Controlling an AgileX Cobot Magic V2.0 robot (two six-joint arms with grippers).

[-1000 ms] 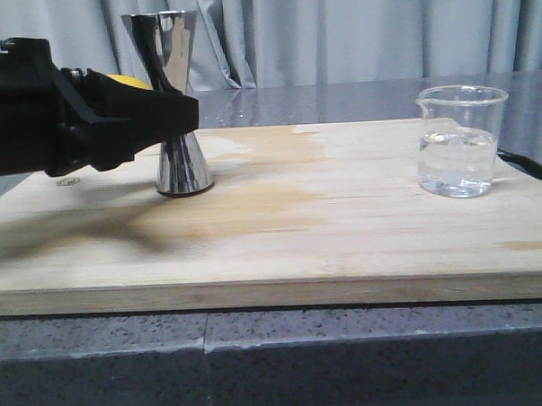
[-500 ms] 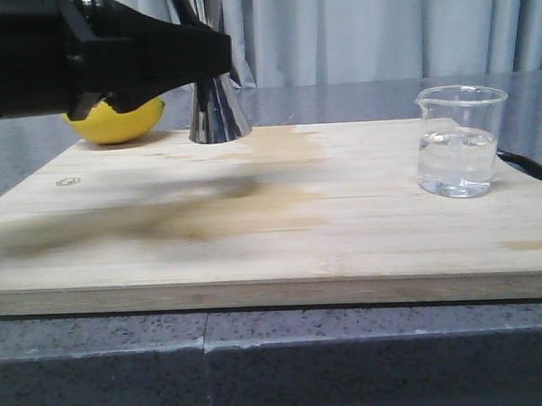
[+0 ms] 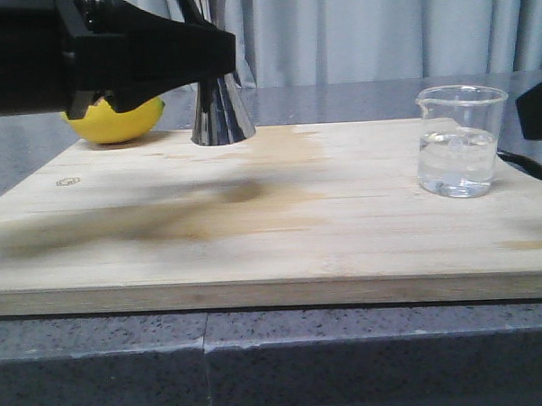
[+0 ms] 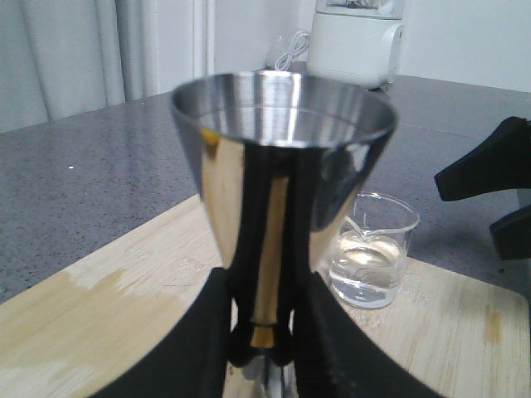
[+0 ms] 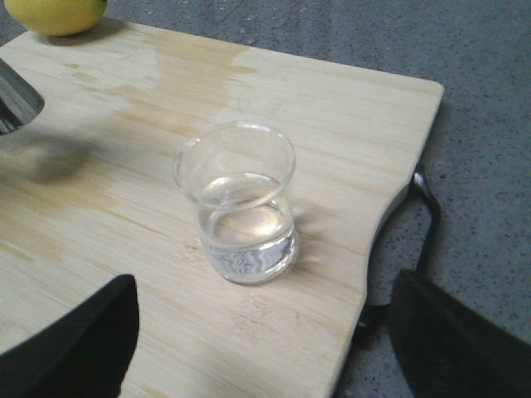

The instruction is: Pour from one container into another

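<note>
My left gripper [image 3: 212,54] is shut on the waist of the steel jigger [image 3: 220,115] and holds it upright above the back left of the board. In the left wrist view the jigger [image 4: 282,166] fills the middle, and the left gripper [image 4: 264,336] clamps its waist. The clear glass beaker [image 3: 457,141], about half full of clear liquid, stands on the board at the right. Seen from the right wrist, the beaker [image 5: 241,203] stands ahead of my open right gripper [image 5: 261,348], and neither finger touches it. A dark piece of the right gripper [image 3: 538,106] shows at the front view's right edge.
A wooden board [image 3: 345,245] with wet stains lies on the grey counter. A yellow lemon [image 3: 114,120] rests at its back left corner. A black cable [image 3: 528,165] runs past the board's right edge. Curtains hang behind.
My left gripper has lifted the jigger off the board and a little to the right; it has hardly moved in the last half second. The right gripper has come into the front view at the right edge.
</note>
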